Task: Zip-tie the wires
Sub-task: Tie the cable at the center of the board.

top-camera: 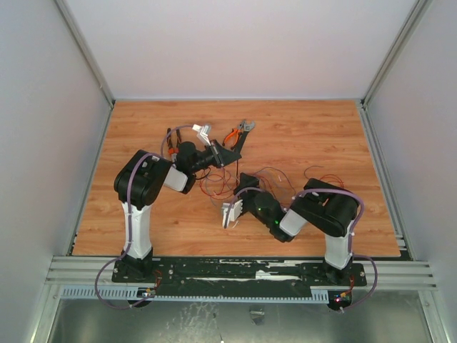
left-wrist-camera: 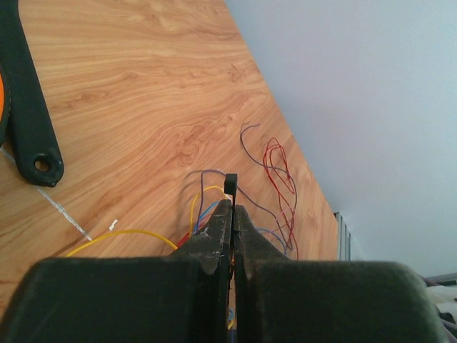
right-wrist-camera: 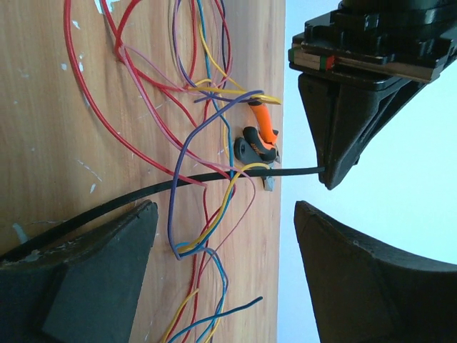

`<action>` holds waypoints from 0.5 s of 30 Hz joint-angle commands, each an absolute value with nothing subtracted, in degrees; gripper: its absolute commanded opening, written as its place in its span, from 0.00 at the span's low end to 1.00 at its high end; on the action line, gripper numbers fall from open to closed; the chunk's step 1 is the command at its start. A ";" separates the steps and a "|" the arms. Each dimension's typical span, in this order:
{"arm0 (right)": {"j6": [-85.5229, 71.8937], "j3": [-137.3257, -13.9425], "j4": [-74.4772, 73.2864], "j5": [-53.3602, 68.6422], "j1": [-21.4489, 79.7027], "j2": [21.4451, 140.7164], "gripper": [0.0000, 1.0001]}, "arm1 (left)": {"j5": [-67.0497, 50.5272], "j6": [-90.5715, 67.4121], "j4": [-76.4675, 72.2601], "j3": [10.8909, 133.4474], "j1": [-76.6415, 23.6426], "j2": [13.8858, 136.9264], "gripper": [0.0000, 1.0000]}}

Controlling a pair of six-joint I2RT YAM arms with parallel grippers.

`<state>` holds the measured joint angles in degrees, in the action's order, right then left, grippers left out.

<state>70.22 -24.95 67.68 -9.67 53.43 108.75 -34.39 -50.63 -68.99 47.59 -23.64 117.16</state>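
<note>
My left gripper [left-wrist-camera: 232, 206] is shut on the zip tie [left-wrist-camera: 230, 184], whose square head pokes out just past the fingertips. In the right wrist view the zip tie [right-wrist-camera: 214, 179] runs as a long black strip from the left gripper [right-wrist-camera: 325, 171] across the wires [right-wrist-camera: 193, 143], a loose tangle of red, purple, yellow and blue strands on the wood. My right gripper [right-wrist-camera: 225, 209] stands open just short of the strip, with nothing between its fingers. From above, the left gripper [top-camera: 226, 158] and right gripper [top-camera: 245, 183] face each other over the wires [top-camera: 220, 184].
Orange-handled pliers [top-camera: 239, 136] lie just behind the left gripper; one dark handle [left-wrist-camera: 28, 114] shows in the left wrist view. More red wire loops [top-camera: 325, 179] trail to the right. The wooden table [top-camera: 307, 136] is walled on three sides.
</note>
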 commanded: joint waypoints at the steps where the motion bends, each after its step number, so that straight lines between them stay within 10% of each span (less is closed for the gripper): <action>1: 71.03 -25.71 68.59 -9.14 54.55 110.57 0.79 | -35.33 -49.93 -68.95 48.86 -23.55 117.34 0.00; 15: 73.38 -26.71 63.50 -8.43 56.47 109.91 0.78 | -37.63 -47.67 -63.41 50.70 -23.64 116.54 0.00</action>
<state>72.90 -26.26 67.48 -9.58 55.94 109.93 -36.03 -49.36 -65.06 48.99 -23.64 117.16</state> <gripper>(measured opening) 0.783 0.019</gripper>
